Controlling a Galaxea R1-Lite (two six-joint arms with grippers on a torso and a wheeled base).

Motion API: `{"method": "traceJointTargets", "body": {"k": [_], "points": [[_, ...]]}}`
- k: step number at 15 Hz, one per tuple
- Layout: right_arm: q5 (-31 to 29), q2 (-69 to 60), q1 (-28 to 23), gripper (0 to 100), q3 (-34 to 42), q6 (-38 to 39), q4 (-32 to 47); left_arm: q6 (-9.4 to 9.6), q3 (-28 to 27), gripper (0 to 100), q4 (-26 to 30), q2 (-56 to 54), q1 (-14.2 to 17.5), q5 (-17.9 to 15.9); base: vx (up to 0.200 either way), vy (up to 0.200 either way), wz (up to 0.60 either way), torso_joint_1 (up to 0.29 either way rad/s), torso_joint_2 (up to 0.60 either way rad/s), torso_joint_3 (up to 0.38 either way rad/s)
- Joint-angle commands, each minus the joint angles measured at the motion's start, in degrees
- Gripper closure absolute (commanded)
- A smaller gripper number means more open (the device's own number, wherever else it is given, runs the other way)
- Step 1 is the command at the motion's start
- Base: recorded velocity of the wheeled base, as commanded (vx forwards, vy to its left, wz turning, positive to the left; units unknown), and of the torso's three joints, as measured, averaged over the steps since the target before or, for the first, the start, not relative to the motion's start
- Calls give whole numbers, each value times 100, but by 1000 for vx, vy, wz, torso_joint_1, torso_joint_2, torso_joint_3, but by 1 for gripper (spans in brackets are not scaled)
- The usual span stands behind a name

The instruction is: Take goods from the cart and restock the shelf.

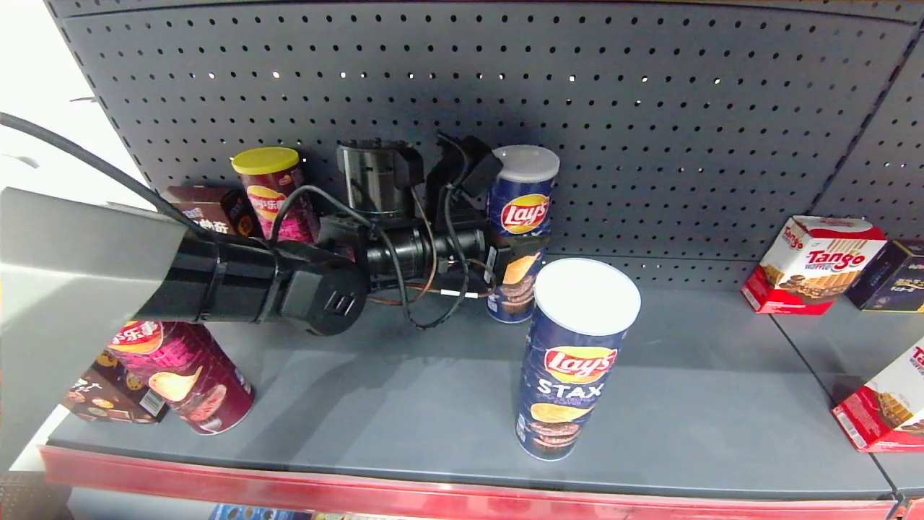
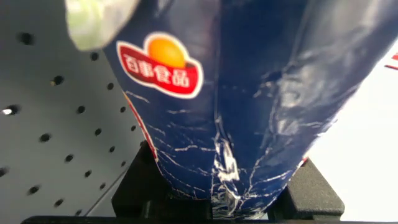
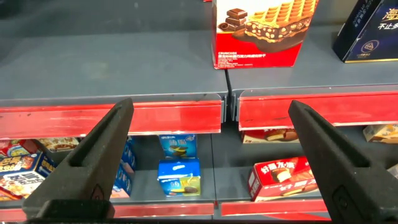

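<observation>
- Left claw (image 1: 514, 254) is clamped around the middle of a blue chip can (image 1: 525, 189), which stands upright close to the pegboard (image 1: 650, 130) at the back of the shelf (image 1: 404, 404).
- From the left wrist, the can's blue wall sits between the two dark fingers (image 2: 144, 186) and presses against both.
- Nearer the shelf's front edge than this claw, and a little to its right, a second blue can (image 1: 574, 361) stands upright, apart from the held one.
- To the claw's left, at the back, a magenta can with a yellow lid (image 1: 271, 189) stands just beside a brown box (image 1: 206, 211).
- Farther left and toward the front, another magenta can (image 1: 189, 379) stands upright, just beside a dark snack box (image 1: 101, 397).
- Well to the claw's right sit a red-and-white wafer box (image 1: 819, 263) and a dark blue box (image 1: 891, 278).
- Right claw (image 3: 210, 109) is spread wide with nothing between its fingers, facing the red shelf edge (image 3: 168, 117).
- Beyond that claw, blue cookie packs (image 3: 179, 175) lie on a lower shelf.
</observation>
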Motion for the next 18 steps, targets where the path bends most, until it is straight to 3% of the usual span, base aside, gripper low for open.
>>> {"method": "traceJointTargets", "body": {"k": [1,4,16,17,18], "points": [[1,0,0,0,1,2,-1,-11,-180,100,-5,201,-1,-9,0,0,0,0,0,0],[1,0,0,0,1,2,-1,-152,-391,100,-31,351,8,-9,0,0,0,0,0,0],[1,0,0,0,1,2,-1,-143,-382,100,-93,597,-1,-1,0,0,0,0,0,0],[1,0,0,0,1,2,-1,-108,-373,0,-93,605,-10,-1,0,0,0,0,0,0],[1,0,0,0,1,2,-1,-117,-391,0,-101,605,-10,8,0,0,0,0,0,0]]}}
